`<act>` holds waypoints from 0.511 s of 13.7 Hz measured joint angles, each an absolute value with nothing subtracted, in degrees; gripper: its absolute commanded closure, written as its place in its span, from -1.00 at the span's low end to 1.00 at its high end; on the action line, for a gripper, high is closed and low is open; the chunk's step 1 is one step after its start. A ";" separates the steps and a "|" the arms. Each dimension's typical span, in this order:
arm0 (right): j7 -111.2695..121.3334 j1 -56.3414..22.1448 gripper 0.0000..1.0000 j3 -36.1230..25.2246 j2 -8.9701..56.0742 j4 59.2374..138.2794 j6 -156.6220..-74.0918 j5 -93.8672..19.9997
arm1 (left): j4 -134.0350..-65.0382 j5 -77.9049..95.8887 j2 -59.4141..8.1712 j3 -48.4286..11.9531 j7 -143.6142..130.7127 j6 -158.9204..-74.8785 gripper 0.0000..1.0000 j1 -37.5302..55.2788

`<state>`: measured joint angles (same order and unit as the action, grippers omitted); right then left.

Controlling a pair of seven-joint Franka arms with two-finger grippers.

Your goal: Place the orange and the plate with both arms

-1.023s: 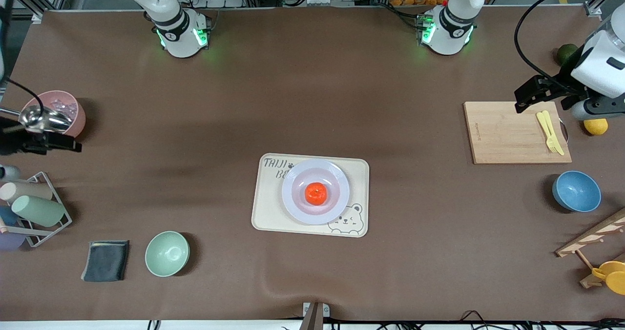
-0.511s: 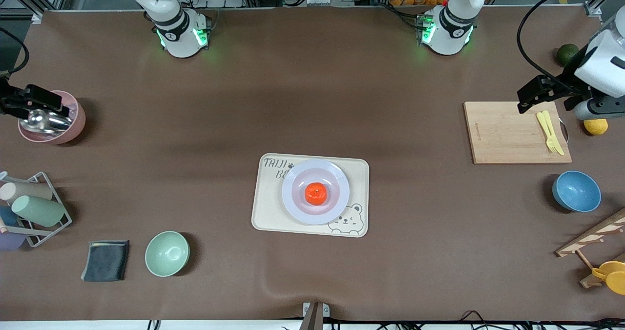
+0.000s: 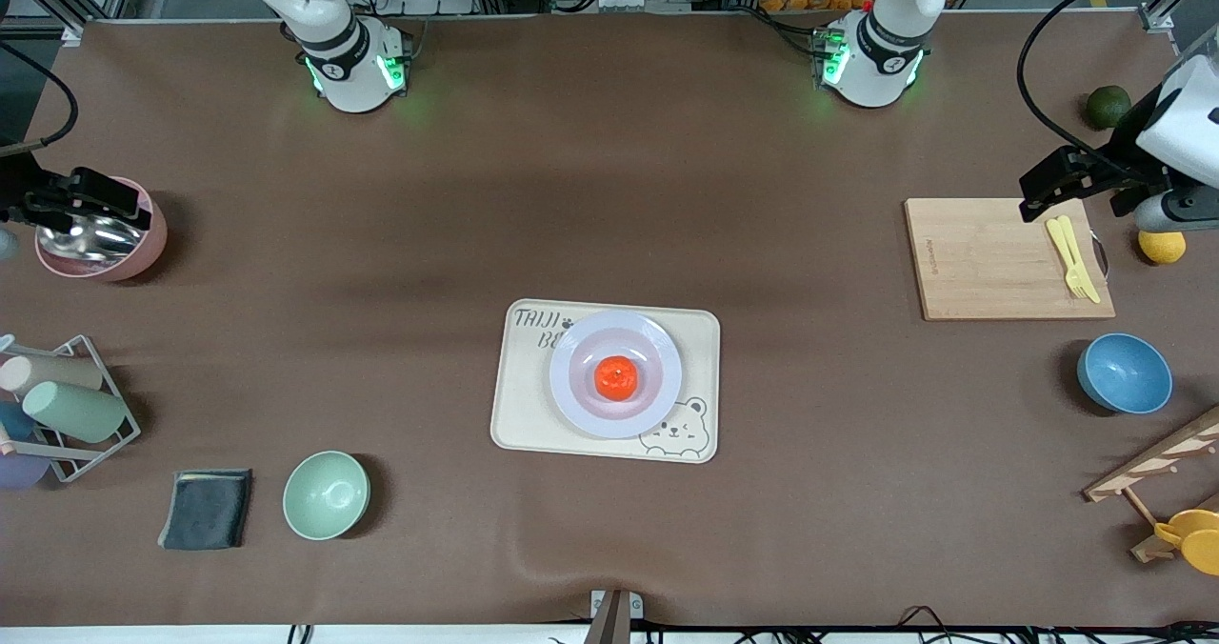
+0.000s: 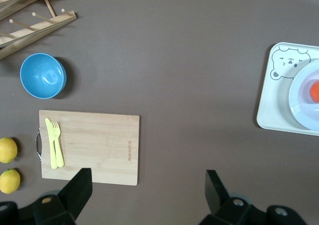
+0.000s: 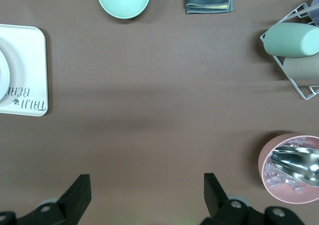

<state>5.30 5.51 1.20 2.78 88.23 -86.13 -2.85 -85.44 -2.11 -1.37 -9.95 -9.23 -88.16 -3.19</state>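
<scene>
looks done from here: the small glossy orange [image 3: 616,377] sits in the round pale lavender plate [image 3: 571,392], which rests on the cream rectangular bear tray [image 3: 519,415] mid-table, well apart from both claws. left claw [image 3: 1048,187] hangs spread wide and empty over the wooden cutting board [image 3: 990,263]; right claw [image 3: 81,204], likewise gaping and empty, is over the pink bowl [image 3: 143,249]. nothing seems left.

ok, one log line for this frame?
orange: on plate | plate: on tray | left tool: open, over board | right tool: open, by pink bowl
</scene>
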 measured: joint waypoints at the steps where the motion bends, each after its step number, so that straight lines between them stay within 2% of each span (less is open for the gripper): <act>1: 5.24 4.82 -1.00 0.76 2.79 88.23 -86.36 -2.84 | -85.38 -2.11 -1.37 -9.94 -9.17 -88.18 -1.00 -3.19; 7: 5.21 2.59 -1.00 -0.72 2.51 88.03 -89.44 -2.78 | -84.48 -2.11 -1.34 -9.91 -9.14 -88.23 -1.00 -3.20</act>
<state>5.21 2.59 -0.72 2.51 88.03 -89.44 -2.78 -84.48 -2.11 -1.34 -9.91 -9.14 -88.23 -3.20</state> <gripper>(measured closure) 0.000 0.000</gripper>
